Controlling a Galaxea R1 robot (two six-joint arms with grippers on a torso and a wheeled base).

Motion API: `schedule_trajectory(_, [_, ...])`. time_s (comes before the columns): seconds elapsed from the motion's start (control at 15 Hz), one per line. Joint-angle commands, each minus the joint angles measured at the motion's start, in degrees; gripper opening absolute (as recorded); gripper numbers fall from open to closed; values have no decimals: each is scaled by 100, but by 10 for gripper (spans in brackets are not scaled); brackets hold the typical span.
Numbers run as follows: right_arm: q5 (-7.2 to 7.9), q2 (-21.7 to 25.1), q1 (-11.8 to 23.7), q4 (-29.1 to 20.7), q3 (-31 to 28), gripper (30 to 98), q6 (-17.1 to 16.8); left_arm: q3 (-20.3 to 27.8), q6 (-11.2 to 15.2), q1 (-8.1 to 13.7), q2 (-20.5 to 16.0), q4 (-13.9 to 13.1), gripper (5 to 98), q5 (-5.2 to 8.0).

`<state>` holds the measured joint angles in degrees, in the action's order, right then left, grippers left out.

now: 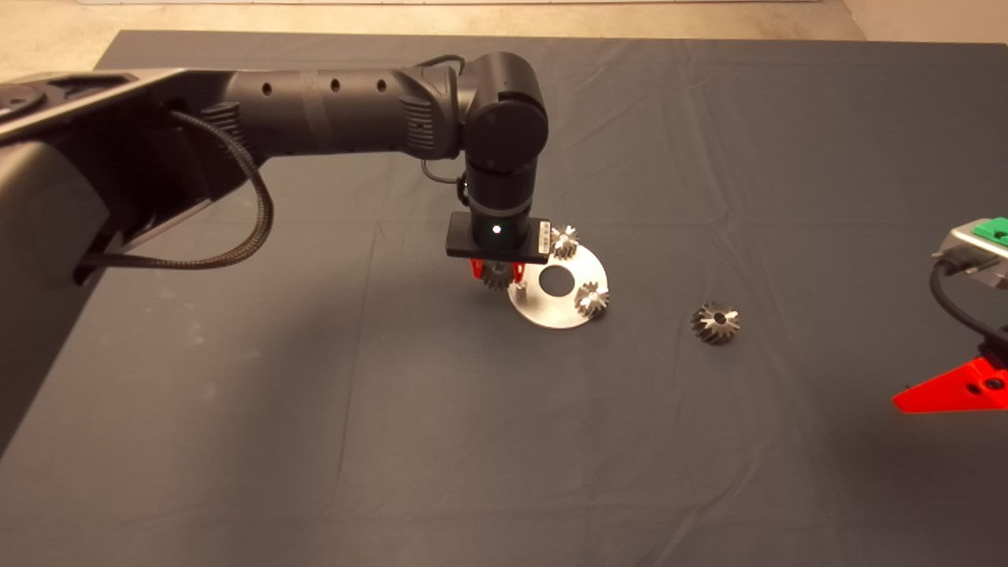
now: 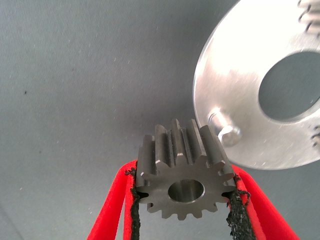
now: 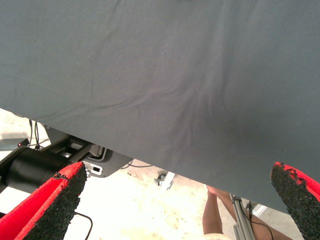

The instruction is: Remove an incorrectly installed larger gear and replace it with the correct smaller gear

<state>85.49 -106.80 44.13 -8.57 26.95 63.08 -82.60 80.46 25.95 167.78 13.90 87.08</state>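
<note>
The left gripper (image 2: pixel 186 200) is pinching the smaller gear (image 2: pixel 185 180) across its teeth, just beside the silver plate's (image 2: pixel 240 95) bare peg (image 2: pixel 225 131). Solid steel, probably slippery. The larger gear (image 1: pixel 716 322) is lying right of the plate, and the right gripper (image 3: pixel 177 200) is idling wide open.

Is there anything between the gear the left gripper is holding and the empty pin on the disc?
Nothing visible. The left gripper holds the smaller gear just beside the bare pin at the silver disc's edge, with only open mat between them. The larger gear lies well off the disc.

The black, round-jointed left arm (image 1: pixel 346 102) trails a braided black cable (image 1: pixel 236 236) behind the pincer. The red fingers (image 2: pixel 112 212) carry ragged black pads (image 2: pixel 235 215). The right gripper (image 1: pixel 965 390) is red below a green block (image 1: pixel 994 229).
</note>
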Motion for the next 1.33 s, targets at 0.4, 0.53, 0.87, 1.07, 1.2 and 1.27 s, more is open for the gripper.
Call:
schedule_trajectory(0.4, [-15, -144, 96, -198, -18, 977, 29, -298, -683, 165, 181, -380, 338, 292])
schedule_trajectory(0.53, [-15, -144, 96, -198, -25, 977, 38, -299, -788, 165, 181, -452, 338, 284])
schedule_trajectory(0.87, [-6, -135, 96, -206, -25, 977, 38, -360, -1090, 165, 216, -639, 338, 53])
schedule_trajectory(1.07, [-15, -135, 96, -206, -25, 977, 47, -378, -1111, 165, 216, -809, 338, -313])
schedule_trajectory(1.2, [-9, -135, 96, -206, -25, 977, 47, -460, -1102, 165, 222, -871, 338, -420])
schedule_trajectory(1.27, [-15, -135, 96, -206, -25, 977, 47, -508, -1102, 165, 225, -880, 338, -420])
